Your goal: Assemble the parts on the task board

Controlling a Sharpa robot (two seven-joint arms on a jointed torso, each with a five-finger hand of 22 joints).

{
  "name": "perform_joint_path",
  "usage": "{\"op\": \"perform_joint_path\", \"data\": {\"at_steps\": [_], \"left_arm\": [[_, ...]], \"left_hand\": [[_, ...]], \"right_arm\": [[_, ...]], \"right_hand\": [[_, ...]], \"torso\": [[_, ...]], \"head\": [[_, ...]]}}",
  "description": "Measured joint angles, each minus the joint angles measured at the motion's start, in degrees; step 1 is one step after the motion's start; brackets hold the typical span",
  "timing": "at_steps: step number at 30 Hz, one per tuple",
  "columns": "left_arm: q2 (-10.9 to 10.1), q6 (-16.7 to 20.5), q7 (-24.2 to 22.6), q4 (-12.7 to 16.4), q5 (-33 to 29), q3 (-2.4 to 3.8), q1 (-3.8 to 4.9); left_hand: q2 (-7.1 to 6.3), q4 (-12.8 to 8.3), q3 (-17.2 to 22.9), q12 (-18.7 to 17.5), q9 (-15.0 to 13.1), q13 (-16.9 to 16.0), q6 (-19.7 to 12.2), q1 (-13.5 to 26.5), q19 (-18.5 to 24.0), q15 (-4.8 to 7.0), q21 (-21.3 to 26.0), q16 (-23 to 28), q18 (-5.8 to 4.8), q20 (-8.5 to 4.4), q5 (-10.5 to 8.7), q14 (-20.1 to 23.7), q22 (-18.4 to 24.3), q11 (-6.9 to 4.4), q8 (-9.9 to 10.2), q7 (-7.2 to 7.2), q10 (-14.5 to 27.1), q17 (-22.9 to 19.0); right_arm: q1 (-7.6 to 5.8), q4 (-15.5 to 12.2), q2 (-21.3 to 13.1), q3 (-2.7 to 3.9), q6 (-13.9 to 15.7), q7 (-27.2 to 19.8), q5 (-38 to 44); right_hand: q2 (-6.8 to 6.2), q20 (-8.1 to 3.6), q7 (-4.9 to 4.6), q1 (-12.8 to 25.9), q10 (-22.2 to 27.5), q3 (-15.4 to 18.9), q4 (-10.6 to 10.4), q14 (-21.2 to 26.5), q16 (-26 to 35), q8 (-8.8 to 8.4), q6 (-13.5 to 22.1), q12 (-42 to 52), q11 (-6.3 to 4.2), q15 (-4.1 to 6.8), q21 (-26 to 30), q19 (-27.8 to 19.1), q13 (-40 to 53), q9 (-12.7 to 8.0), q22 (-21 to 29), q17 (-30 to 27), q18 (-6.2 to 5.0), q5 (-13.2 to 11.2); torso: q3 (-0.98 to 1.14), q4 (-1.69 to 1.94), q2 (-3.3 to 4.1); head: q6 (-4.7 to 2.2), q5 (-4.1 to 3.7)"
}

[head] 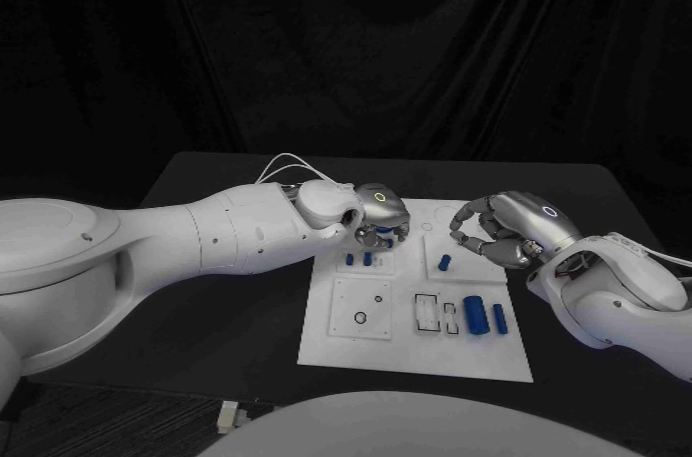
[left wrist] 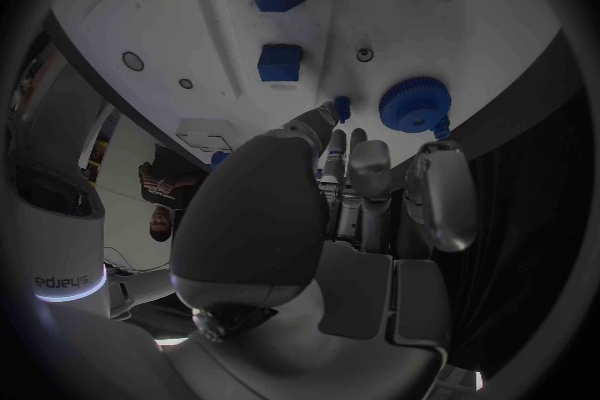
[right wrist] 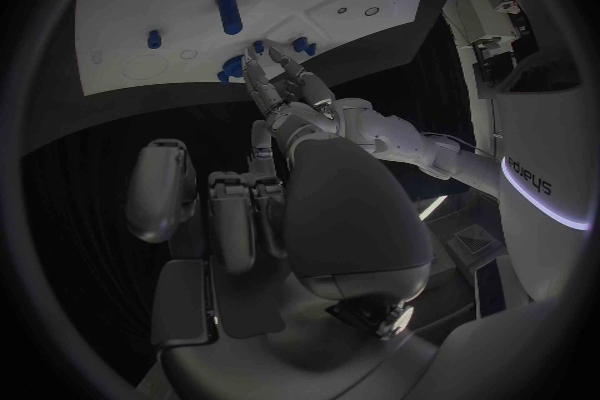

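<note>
Two hands hang over the far end of your white board (head: 411,362). Your left hand (head: 378,217) has its fingers (left wrist: 335,142) pointing down, and one fingertip touches a small blue peg (left wrist: 341,107) next to a round blue gear (left wrist: 415,103). You cannot tell if it holds the peg. Your right hand (head: 508,229) has its fingers curled in above a short blue part (head: 447,263); no part can be seen in it. Two long blue rods (head: 486,318) lie side by side at the near right of the board.
</note>
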State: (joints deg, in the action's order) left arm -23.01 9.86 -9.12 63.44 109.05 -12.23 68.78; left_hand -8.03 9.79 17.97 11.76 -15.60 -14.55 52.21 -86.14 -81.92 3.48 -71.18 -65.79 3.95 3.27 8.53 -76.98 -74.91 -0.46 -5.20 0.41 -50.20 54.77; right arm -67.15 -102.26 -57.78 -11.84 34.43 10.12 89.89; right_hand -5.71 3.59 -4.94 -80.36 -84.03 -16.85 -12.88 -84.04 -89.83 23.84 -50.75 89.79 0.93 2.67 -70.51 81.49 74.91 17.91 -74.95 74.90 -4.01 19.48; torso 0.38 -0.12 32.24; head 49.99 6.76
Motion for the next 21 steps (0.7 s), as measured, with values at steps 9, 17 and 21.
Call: {"op": "perform_joint_path", "data": {"at_steps": [9,17,21], "left_arm": [[0.9,-0.4,0.2,-1.5,0.0,0.01,-0.49],[1.4,-0.2,0.2,-2.5,0.0,0.01,-0.86],[1.5,-0.1,0.2,-2.9,0.0,0.01,-1.03]], "left_hand": [[0.0,-0.7,0.7,0.2,0.1,0.0,0.4,0.0,0.0,0.0,0.2,-0.3,0.0,0.0,0.5,0.0,0.0,-0.14,0.0,0.43,-1.0,-0.3],[0.01,-1.4,1.8,0.6,0.0,0.2,1.5,0.0,0.2,0.21,0.5,-0.3,0.0,0.2,0.73,0.2,0.0,-0.16,-0.3,0.47,-2.4,-1.1],[0.23,-1.8,2.2,0.6,0.0,0.2,2.0,0.2,0.2,0.21,0.5,-0.3,0.0,0.2,0.73,0.2,0.0,-0.24,-0.6,0.62,-3.3,-1.3]], "right_arm": [[0.0,0.0,0.0,0.0,-0.2,0.0,0.0],[0.0,0.2,0.1,0.0,-0.3,0.0,0.0],[0.0,0.2,0.1,0.0,-0.3,0.0,0.0]], "right_hand": [[0.0,0.0,0.0,0.0,0.0,0.0,0.0,0.0,0.0,0.0,0.0,0.0,0.0,0.0,0.0,0.0,0.0,0.0,0.0,0.0,0.0,0.0],[0.0,0.0,0.0,0.0,0.0,0.0,0.0,0.0,0.0,0.0,0.0,0.0,0.0,0.0,0.3,0.0,0.0,0.0,0.0,0.0,0.0,0.0],[0.0,0.0,0.0,0.0,0.0,0.0,0.0,0.0,0.0,0.0,0.0,0.0,0.0,0.0,0.3,0.0,0.0,0.0,0.0,0.0,0.0,0.0]], "torso": [[-0.01,0.01,0.0],[-0.01,0.0,0.01],[-0.01,0.0,0.02]], "head": [[0.0,-0.09],[0.0,0.05],[0.0,0.13]]}}
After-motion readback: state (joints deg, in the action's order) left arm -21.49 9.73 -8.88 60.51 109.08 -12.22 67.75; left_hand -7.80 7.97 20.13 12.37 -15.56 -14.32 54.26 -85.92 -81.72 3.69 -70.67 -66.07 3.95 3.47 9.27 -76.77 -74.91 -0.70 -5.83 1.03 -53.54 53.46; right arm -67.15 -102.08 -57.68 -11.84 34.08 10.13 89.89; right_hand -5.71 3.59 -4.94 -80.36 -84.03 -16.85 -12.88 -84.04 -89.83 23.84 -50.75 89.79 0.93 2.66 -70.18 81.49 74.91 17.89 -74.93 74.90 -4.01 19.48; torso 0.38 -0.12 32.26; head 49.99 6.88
